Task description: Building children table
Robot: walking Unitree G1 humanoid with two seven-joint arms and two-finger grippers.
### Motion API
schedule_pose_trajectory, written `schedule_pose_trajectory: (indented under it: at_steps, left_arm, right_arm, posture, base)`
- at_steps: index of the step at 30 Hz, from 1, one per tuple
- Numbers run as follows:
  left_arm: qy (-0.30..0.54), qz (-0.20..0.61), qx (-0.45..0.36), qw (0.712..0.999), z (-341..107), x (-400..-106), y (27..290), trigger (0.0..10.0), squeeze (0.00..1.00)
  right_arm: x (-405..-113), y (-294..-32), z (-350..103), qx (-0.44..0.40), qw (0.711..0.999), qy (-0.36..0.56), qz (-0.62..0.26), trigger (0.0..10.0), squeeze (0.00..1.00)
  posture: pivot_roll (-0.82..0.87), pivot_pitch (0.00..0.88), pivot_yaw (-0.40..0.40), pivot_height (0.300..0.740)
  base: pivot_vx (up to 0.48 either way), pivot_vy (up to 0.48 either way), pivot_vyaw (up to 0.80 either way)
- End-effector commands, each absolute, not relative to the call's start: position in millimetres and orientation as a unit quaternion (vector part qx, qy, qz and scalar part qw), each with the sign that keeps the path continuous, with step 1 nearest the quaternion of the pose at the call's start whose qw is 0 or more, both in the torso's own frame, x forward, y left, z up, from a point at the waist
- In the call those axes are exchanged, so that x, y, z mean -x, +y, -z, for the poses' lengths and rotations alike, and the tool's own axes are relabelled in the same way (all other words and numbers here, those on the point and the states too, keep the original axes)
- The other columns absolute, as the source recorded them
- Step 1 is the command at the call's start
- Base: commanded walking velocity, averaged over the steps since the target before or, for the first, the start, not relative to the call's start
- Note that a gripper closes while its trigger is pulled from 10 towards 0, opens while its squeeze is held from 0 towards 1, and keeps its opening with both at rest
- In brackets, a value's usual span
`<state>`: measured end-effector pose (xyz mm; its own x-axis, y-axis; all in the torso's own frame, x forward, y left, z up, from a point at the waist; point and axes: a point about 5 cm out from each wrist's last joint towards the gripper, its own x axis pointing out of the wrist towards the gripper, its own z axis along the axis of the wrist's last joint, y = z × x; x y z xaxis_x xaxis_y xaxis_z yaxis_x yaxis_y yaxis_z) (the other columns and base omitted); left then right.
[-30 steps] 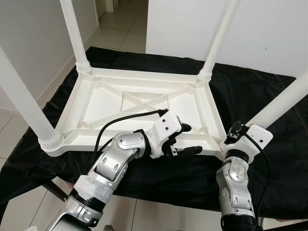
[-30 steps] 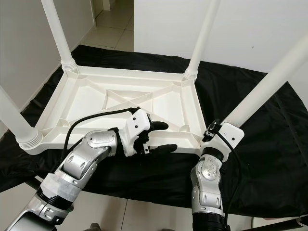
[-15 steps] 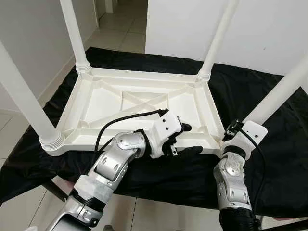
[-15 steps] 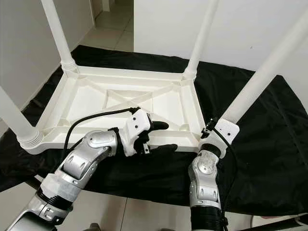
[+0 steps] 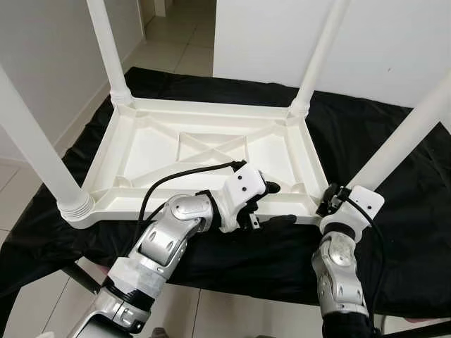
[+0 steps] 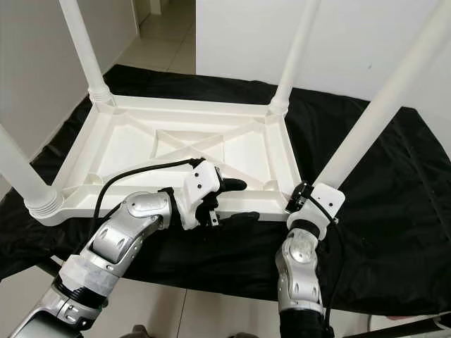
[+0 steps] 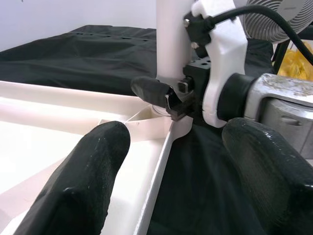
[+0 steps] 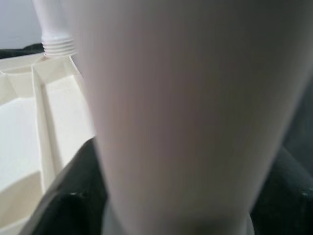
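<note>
Table top (image 5: 204, 151), white moulded plastic, ribbed underside facing up, lies upside down on a black cloth (image 5: 366, 127) spread over a work surface, presumably so the corner sockets face up for the legs. Three long white plastic legs stand seated in their corners: far left (image 5: 106, 49), far right (image 5: 320, 56), near left (image 5: 35, 151).

Fourth white leg (image 5: 402, 141) stands up from the near right corner, about as upright as the others; judged not yet fully seated or screwed home.

Right gripper (image 7: 164, 93) sits at the base of that leg. In the left wrist view one black finger wraps against the leg just above the socket; the right wrist view has the leg pressed close between the dark fingers. Reads as closed around the leg, low down, likely for leverage to turn it.

Left gripper (image 5: 271, 204) straddles the near rim of the top, one finger inside the frame, one outside over the cloth, fingers spread and clamping nothing. Probably placed to steady the top while the leg is worked.

Risk: leg could cross-thread or tip the top.
</note>
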<state>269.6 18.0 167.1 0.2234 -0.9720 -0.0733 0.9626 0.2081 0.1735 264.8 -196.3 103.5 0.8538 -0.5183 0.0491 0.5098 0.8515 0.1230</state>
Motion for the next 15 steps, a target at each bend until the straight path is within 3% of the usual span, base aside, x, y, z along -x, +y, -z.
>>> schedule_pose_trajectory:
  at_steps: [1,5,6,7,8,15]
  left_arm:
    - [-0.028,0.611,-0.096,0.786,-167,-269,17,10.0,0.00]
    - [-0.028,0.611,-0.095,0.786,-167,-269,17,10.0,0.00]
    - [-0.028,0.611,-0.095,0.786,-167,-268,17,10.0,0.00]
    - [-0.028,0.611,-0.095,0.786,-167,-268,17,10.0,0.00]
    - [-0.027,0.611,-0.095,0.786,-167,-269,17,10.0,0.00]
    - [-0.027,0.609,-0.095,0.787,-168,-270,17,10.0,0.00]
  right_arm:
    - [-263,-199,-108,-0.057,0.963,-0.063,0.256,10.0,1.00]
    - [-262,-203,-113,-0.052,0.966,-0.080,0.242,10.0,1.00]
    - [-262,-207,-119,-0.042,0.970,-0.096,0.220,10.0,0.63]
    - [-262,-207,-119,-0.042,0.970,-0.096,0.220,10.0,0.63]
    - [-262,-212,-124,-0.037,0.974,-0.107,0.195,10.0,0.00]
    - [-261,-231,-136,0.005,0.990,-0.113,0.088,10.0,0.00]
  posture:
    - [0.02,0.000,-0.046,0.740]
    - [0.02,0.000,-0.044,0.740]
    - [0.02,0.000,-0.045,0.740]
    - [0.02,0.000,-0.045,0.740]
    - [0.02,0.000,-0.043,0.740]
    - [0.01,0.000,-0.037,0.740]
  base:
    - [0.000,0.000,0.00]
    - [0.000,0.000,0.00]
    - [0.000,0.000,0.00]
    - [0.000,0.000,0.00]
    - [0.000,0.000,0.00]
    - [0.000,0.000,0.00]
